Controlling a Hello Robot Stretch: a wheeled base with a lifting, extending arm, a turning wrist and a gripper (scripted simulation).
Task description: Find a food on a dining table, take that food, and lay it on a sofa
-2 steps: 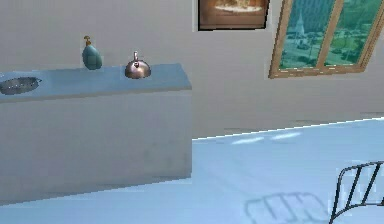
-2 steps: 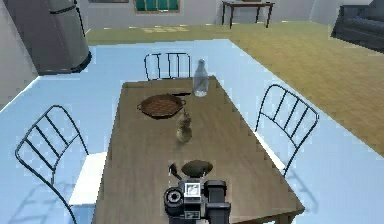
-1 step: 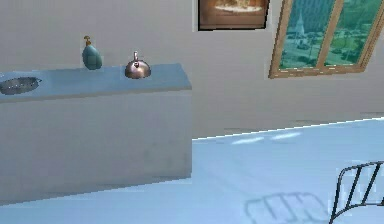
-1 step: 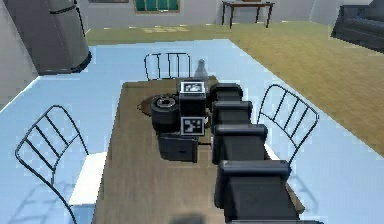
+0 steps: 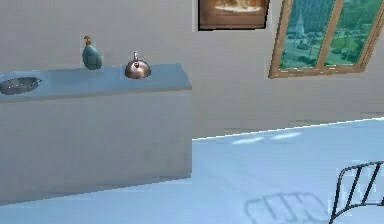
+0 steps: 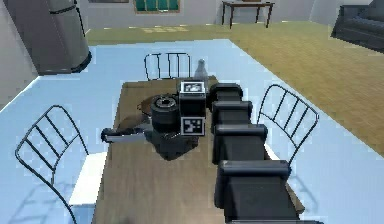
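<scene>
Forward view: kettle (image 5: 138,68) and teal bottle (image 5: 91,54) stand on grey tabletop (image 5: 100,82); chair (image 5: 360,190) at lower right.

Arm side view: arm (image 6: 240,150) reaches over dining tabletop (image 6: 150,190). pincer (image 6: 115,133) low near dark round thing (image 6: 160,103), likely placed for pickup. There, food itself too small to tell. Pincer width, load: cannot tell. sofa (image 6: 362,22) top right, well apart.

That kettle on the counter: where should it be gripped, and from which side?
The kettle stands upright on the counter, its body round and squat. Probably best to take the arched handle over its lid, coming from above, since that looks like its slimmest part.
</scene>
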